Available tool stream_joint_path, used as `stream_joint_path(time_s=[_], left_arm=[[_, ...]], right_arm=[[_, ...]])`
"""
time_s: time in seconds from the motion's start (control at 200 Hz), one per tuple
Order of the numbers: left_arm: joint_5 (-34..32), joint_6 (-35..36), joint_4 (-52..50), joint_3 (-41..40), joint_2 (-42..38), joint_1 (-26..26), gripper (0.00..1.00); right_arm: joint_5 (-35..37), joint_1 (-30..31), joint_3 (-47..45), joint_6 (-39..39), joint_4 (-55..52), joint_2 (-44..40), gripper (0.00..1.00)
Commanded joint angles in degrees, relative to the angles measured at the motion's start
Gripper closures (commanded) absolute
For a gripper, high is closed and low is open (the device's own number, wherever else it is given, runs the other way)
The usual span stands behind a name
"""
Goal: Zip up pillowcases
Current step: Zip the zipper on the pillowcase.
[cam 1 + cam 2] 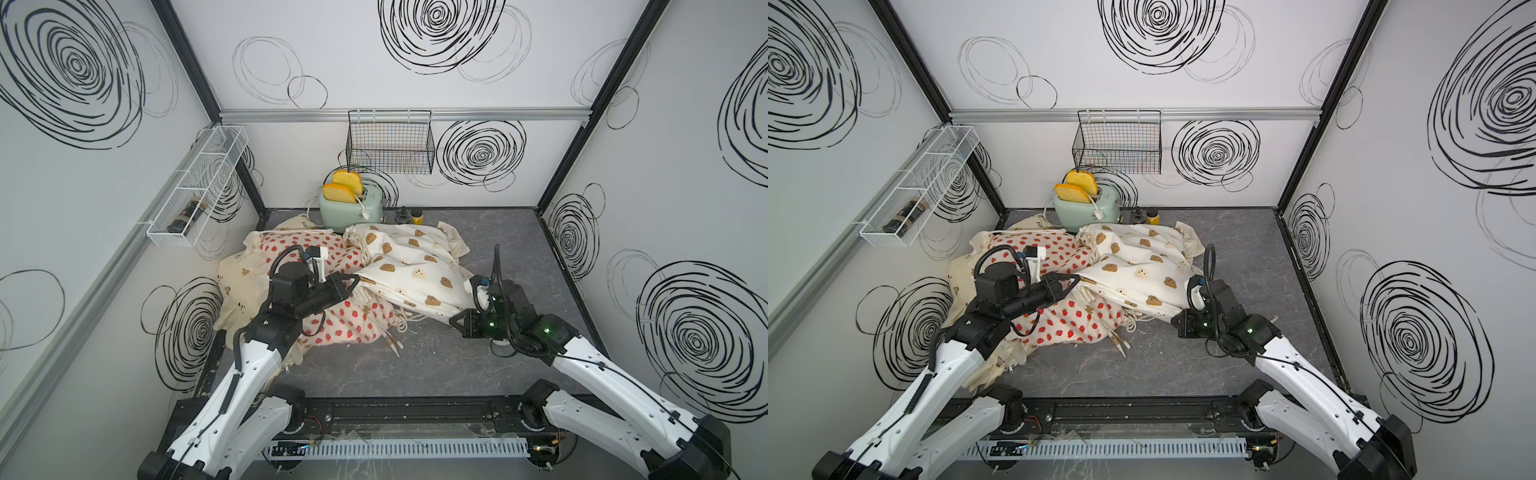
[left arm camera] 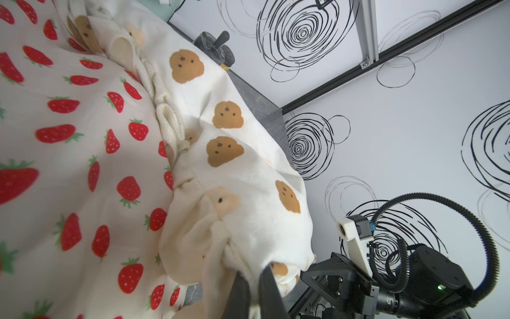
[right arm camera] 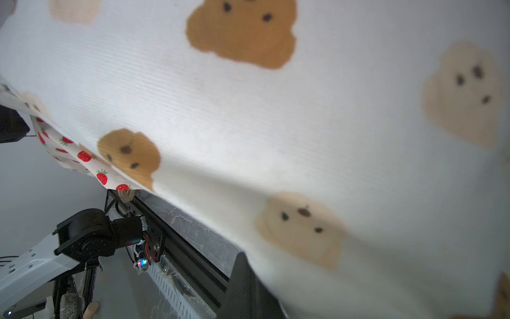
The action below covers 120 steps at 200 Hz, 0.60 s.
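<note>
We log three covers heaped on the grey marbled tabletop (image 1: 415, 365). The off-white cloth pillowcase with brown bear faces (image 1: 415, 266) spreads from centre toward 1 o'clock and overlaps the white cloth pillowcase with red strawberries (image 1: 289, 243) at 10 o'clock. That one lies on the cream cloth pillowcase with small bears (image 1: 239, 274) at 9 o'clock. The left gripper (image 1: 356, 278) is clenched on the bear-face cover's ruffled corner, its 9 o'clock end; the left wrist view shows cloth pinched between the black fingers (image 2: 269, 287). The right gripper (image 1: 454, 321) is clamped on the same cover's 5 o'clock corner; there the cloth drapes over it and we see only one finger (image 3: 245, 290). The hem runs taut between both grippers, lifted off the table. Tie strings (image 1: 392, 343) trail at 6 o'clock. A mint-green toaster (image 1: 349, 210) stands at 12 o'clock.
</note>
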Motion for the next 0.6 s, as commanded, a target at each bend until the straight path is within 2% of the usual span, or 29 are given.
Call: stream_joint_path(time_s=[0.0,0.375,0.595], left_arm=[[-5.4,1.7,5.2,3.5,-0.5,4.1,1.00],[-1.5,2.7,5.2,3.7,0.1,10.8,1.00],[-0.1,3.5,5.2,3.8,0.6,13.0,1.00]], right_arm=[[6.3,-2.7,-0.9,0.4,-12.2,-1.0,1.00],[6.3,-6.1,-0.1,-0.3,-15.6,-1.9,1.00],[6.2,-8.7,-0.1,-0.5,-17.0,-3.5,1.00]])
